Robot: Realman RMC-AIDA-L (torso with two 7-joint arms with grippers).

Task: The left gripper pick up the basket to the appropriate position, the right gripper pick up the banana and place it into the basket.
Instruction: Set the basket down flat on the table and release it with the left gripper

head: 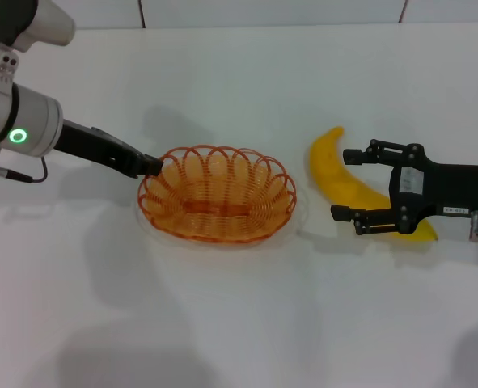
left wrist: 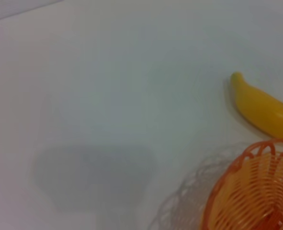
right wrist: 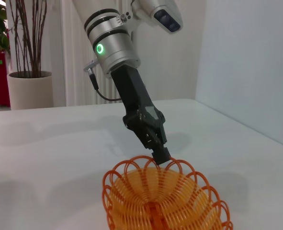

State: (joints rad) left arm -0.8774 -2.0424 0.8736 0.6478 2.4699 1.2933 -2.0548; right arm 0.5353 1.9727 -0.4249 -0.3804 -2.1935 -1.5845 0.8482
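Note:
The orange wire basket [head: 222, 230] is at the middle of the white table. My left gripper [head: 151, 166] is shut on its left rim; the right wrist view shows the black claw [right wrist: 160, 154] pinching the rim of the basket [right wrist: 165, 201]. The basket's shadow lies offset beside the basket [left wrist: 256, 191], so it seems slightly raised. The yellow banana [head: 336, 170] lies to the right of the basket; it also shows in the left wrist view [left wrist: 266, 110]. My right gripper [head: 342, 184] is open, its fingers above the banana.
The white table [head: 239, 323] stretches all around the basket and banana. A white wall borders its far edge [head: 271, 12]. A potted plant [right wrist: 28, 72] stands beyond the table in the right wrist view.

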